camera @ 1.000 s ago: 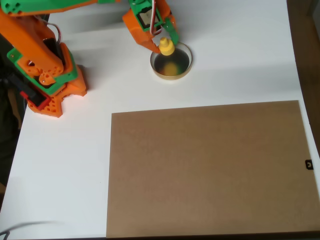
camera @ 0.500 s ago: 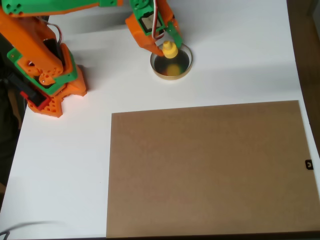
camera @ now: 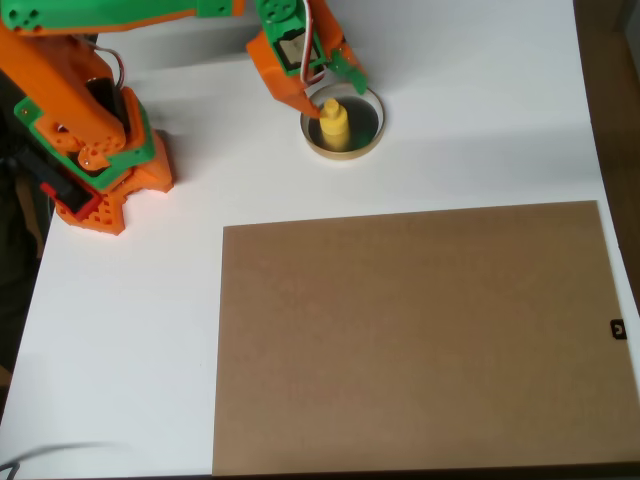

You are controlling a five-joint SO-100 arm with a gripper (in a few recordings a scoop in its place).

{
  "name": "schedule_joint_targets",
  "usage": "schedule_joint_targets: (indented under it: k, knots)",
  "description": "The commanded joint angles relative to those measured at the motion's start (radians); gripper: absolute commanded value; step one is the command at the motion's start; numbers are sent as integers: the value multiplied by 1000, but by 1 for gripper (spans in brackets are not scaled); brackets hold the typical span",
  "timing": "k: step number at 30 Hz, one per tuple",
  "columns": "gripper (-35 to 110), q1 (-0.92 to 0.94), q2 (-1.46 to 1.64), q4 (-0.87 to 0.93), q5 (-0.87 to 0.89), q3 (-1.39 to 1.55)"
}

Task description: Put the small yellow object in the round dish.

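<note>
In the upper middle of the overhead view, the orange-and-green tool [camera: 333,92] hangs over the back rim of the round dish [camera: 342,122], its two fingers spread apart on either side of the small yellow object [camera: 334,125], which stands upright inside the dish on the dark floor, knob end up. The orange finger [camera: 305,97] lies just beside the piece on its left, possibly touching it; the green finger [camera: 350,70] sits farther off at the upper right. The placement looks all but finished, and the risk now lies in the retreat: a sideways pull could let the orange fingertip catch the piece and tip it or flick it over the low rim onto the white table [camera: 480,120]. A finger dragging on the rim could also shift the light dish itself. A straight lift looks safest. The arm's base [camera: 95,150] stands at upper left, and a brown board [camera: 420,340] covers the lower right of the table, well apart from the dish.
</note>
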Motion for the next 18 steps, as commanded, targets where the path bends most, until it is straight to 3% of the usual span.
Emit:
schedule_joint_targets:
  k: [1, 9, 18]
  knots:
    - [18, 20, 98, 38, -34, -20]
    - [19, 169, 186, 183, -195, -112]
    - [20, 515, 284, 232, -356, -152]
